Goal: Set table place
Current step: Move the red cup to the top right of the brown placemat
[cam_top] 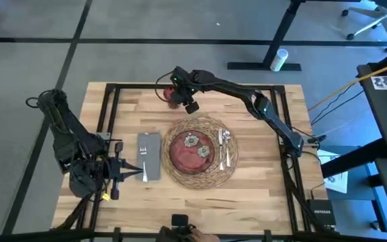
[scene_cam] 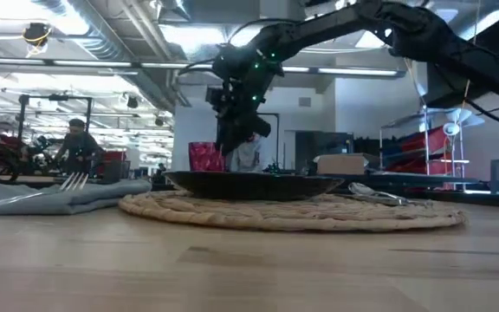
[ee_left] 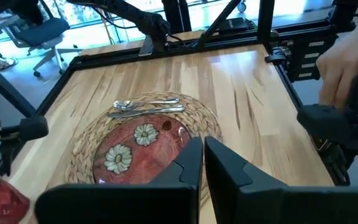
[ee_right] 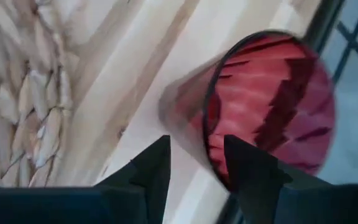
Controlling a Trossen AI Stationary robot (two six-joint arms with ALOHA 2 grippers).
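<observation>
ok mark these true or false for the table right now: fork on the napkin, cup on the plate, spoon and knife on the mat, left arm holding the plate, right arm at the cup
1. A fork lies on the gray napkin. True.
2. The red cup stands on the plate. False: it stands on the bare table, beyond the woven mat, near the far edge.
3. The silver cutlery rests on the mat beside the plate. True.
4. The left gripper holds the plate. False: it waits by the table's left edge, near the napkin, fingers close together and empty.
5. The right gripper is at the cup, its fingers open over the rim. True.
</observation>
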